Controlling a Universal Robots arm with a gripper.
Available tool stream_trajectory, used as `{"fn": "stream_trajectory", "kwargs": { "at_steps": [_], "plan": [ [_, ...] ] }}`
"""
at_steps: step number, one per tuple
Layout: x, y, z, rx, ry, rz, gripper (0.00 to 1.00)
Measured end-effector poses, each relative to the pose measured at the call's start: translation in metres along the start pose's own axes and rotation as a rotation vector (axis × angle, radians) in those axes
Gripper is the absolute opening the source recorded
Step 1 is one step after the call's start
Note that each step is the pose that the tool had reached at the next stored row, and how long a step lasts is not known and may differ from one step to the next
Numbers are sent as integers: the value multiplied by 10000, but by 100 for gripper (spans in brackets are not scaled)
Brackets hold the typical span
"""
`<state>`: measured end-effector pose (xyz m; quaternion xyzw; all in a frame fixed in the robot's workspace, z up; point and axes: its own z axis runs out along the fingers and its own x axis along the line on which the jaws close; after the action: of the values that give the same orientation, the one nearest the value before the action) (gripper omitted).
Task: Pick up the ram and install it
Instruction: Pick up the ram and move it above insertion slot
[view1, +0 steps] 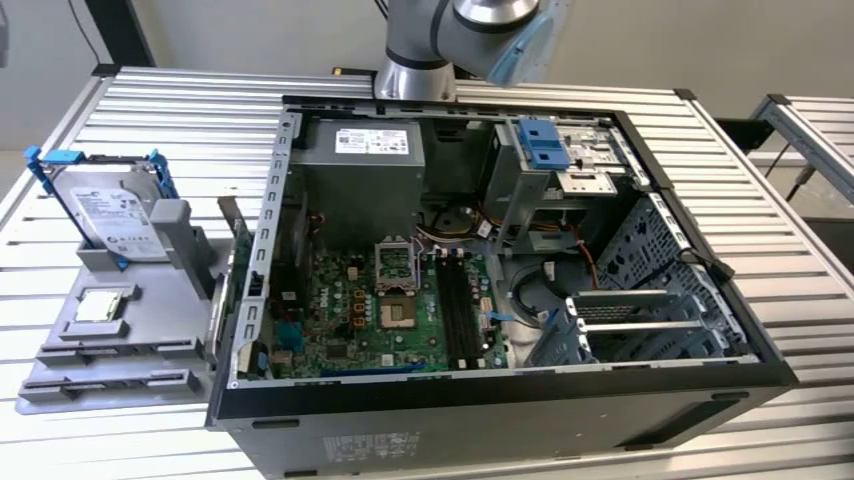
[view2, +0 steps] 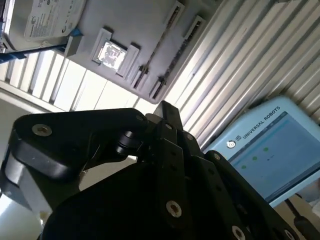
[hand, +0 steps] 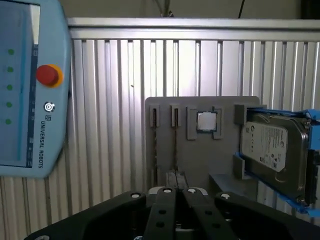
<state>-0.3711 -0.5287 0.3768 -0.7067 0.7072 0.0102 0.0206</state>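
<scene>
The ram is in view. In both wrist views my gripper (hand: 175, 176) (view2: 166, 109) hangs well above the grey parts tray (hand: 200, 160) (view2: 130, 20), its black fingers pressed together with nothing visible between them. The tray's two narrow holder grooves (hand: 164, 120) each hold a thin ram stick. In the exterior view the arm (view1: 447, 40) rises behind the open computer case (view1: 507, 400). The green motherboard (view1: 380, 315) lies inside the case with its long black slots (view1: 461, 305).
On the grey tray (view1: 134, 330), at the exterior view's left, stand a silver hard drive with blue brackets (view1: 114, 205) (hand: 272, 145) and a processor chip (view1: 100, 305) (hand: 206, 121). A pale blue pendant (hand: 30, 90) (view2: 265, 150) lies on the ribbed metal table (view1: 187, 110).
</scene>
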Motion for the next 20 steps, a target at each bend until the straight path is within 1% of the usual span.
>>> {"fn": "stream_trajectory", "kwargs": {
  "at_steps": [4, 7, 17, 18, 20],
  "plan": [
    [0, 0, 0, -26, -8, -581, 0],
    [0, 0, -1, -41, -13, -940, 0],
    [0, 0, -1, -63, -20, -1412, 0],
    [0, -1, -1, -64, -21, -1455, 100],
    [0, -1, -1, -68, -22, -1542, 100]
  ]
}}
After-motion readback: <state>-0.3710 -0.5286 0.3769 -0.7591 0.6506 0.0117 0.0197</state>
